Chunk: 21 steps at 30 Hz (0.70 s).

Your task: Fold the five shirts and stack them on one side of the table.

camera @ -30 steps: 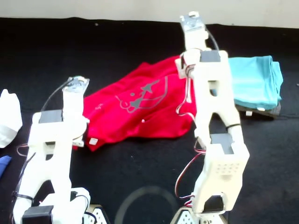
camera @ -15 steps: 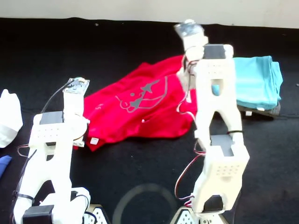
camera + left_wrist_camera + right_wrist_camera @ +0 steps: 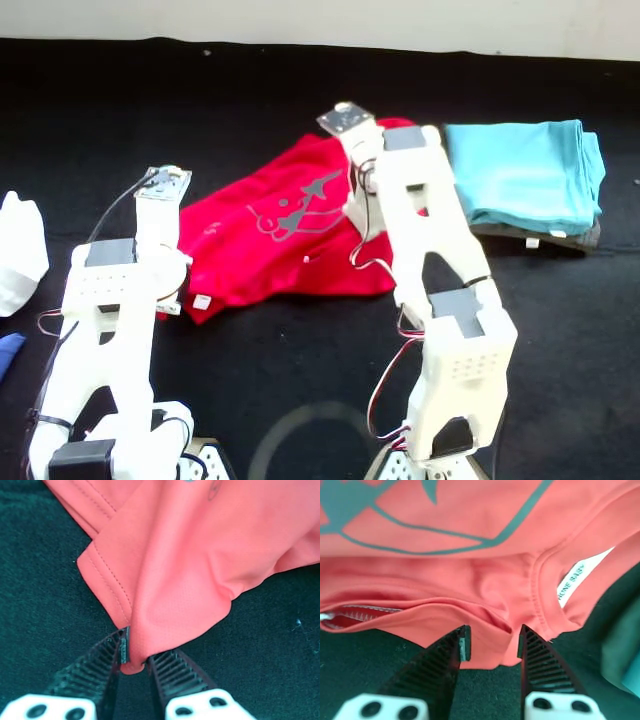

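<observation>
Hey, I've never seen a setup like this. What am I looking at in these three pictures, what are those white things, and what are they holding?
These are two small white robot arms standing side by side at a table covered in black cloth. One picture looks down over the table from a fixed camera. The other two come from a camera on each arm's wrist, so you see the black ridged fingers up close. A red shirt with a grey drawing lies spread in the middle. The left gripper is pinched shut on one edge of it. The right gripper is open, with its fingers on either side of a fold near the collar. Past the right arm, a folded teal shirt lies on a darker one. Something white sits beyond the left arm.
</observation>
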### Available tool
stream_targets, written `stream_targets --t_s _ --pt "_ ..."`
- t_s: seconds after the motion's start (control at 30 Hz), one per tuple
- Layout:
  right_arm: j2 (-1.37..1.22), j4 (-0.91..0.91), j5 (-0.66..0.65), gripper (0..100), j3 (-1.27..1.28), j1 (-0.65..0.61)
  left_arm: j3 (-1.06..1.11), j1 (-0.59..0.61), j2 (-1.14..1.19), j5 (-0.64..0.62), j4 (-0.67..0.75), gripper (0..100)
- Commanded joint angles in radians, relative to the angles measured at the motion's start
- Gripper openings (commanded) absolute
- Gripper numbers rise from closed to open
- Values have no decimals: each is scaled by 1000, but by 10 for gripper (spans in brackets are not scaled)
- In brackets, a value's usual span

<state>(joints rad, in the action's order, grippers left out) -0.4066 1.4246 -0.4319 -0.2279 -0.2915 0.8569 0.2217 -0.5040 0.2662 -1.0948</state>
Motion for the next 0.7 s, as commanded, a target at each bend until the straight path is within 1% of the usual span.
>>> stream_targets --t_s 0.0,0.27,0.3,0.37,0.4,0.43,0.5,0.67 --pt "62 -35 -12 156 25 -1 -1 -8 -12 11 12 10" --pt "61 -42 -12 142 47 -1 -1 -8 -12 11 12 10" --pt "61 -44 -12 115 42 -1 -1 -8 -12 11 12 10" --pt "62 -79 -11 13 45 1 -1 -8 -12 11 12 10" --pt "62 -91 -9 3 45 4 -1 -8 -12 11 12 10" --pt "62 -99 -8 18 45 5 -1 -8 -12 11 12 10" --pt "62 -105 -6 4 45 18 -1 -8 -12 11 12 10" --pt "84 -97 -5 6 28 59 -2 -8 -12 11 12 10"
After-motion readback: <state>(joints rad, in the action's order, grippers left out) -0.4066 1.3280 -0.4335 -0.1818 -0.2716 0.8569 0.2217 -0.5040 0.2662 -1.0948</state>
